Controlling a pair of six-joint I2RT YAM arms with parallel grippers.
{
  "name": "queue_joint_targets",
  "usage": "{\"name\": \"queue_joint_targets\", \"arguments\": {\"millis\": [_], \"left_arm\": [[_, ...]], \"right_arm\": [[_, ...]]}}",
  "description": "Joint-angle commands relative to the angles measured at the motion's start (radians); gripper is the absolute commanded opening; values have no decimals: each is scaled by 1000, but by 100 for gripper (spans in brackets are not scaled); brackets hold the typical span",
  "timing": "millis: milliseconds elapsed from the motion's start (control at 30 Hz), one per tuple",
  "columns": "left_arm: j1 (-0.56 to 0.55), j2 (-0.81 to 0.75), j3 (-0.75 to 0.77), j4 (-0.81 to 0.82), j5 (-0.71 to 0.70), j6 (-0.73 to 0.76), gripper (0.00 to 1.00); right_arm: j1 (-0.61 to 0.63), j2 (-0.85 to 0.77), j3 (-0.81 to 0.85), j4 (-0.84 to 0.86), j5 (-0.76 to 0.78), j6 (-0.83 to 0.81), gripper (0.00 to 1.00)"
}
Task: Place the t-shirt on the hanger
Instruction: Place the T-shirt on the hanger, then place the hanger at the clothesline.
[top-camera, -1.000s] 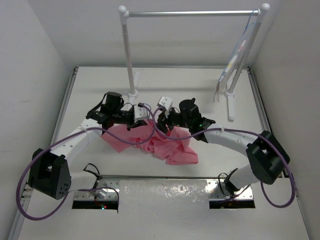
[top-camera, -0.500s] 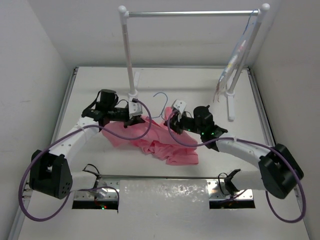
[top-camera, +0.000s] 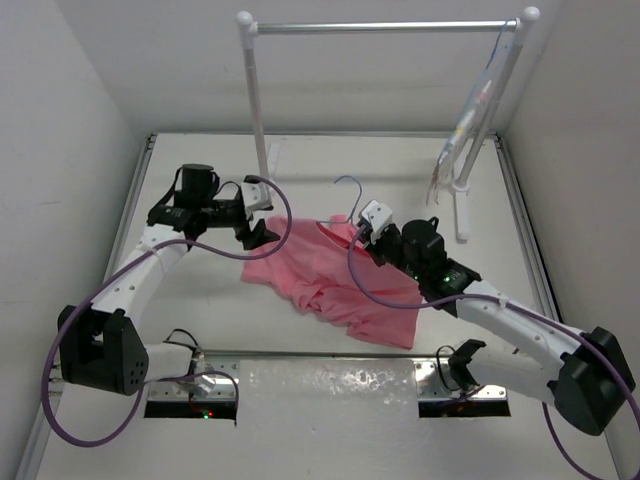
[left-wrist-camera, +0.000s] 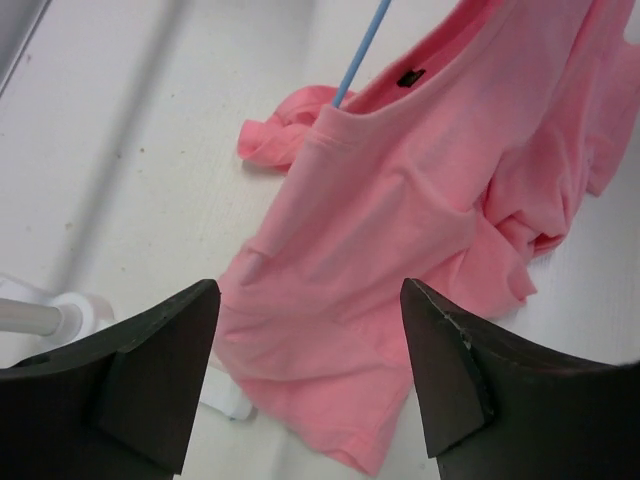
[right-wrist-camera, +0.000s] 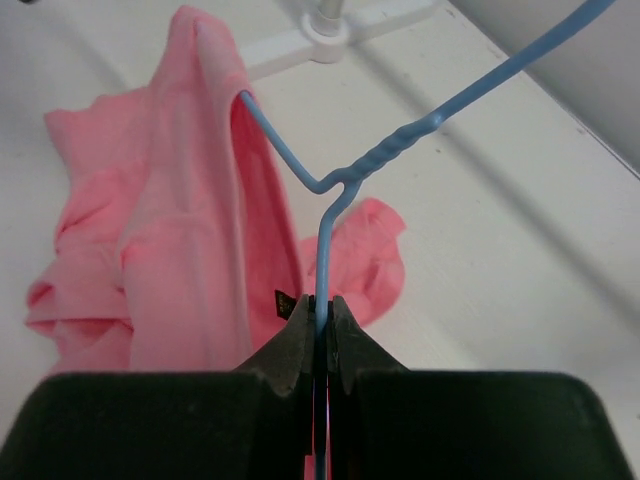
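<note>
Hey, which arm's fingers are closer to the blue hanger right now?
Right. The right fingers are shut on the hanger, gripping its wire just below the twisted neck. The left fingers stand open over the t-shirt, apart from the hanger.

The shirt (top-camera: 330, 285) is plain salmon-pink with a small dark neck label (left-wrist-camera: 408, 77); the hanger (right-wrist-camera: 395, 150) pale blue; desk (top-camera: 390, 170) and rack (top-camera: 257, 110) white.

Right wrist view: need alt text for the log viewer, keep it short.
The right gripper is shut on a wire of the pale blue hanger, near its twisted neck. Another arm of the hanger runs into the neck opening of the pink t-shirt, which hangs from it over the white table.
</note>
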Motion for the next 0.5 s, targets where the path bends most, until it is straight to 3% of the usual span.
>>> {"name": "queue_joint_targets", "arguments": {"millis": [0,233,333,467], "left_arm": [[11,-24,67,-35,-12,-10,71],[20,-38,97,59,-308,-219,72],[20,-39,97,78,-398,-290,73],[20,-48,121,-6,-408,-264,73]], "right_arm": [[11,-33,118,-49,164,-50,0],[64,64,495,-328,555,-14,0],[64,122,718,-483,630,20,0],[59,349,1065,-700,711,2,0]]}}
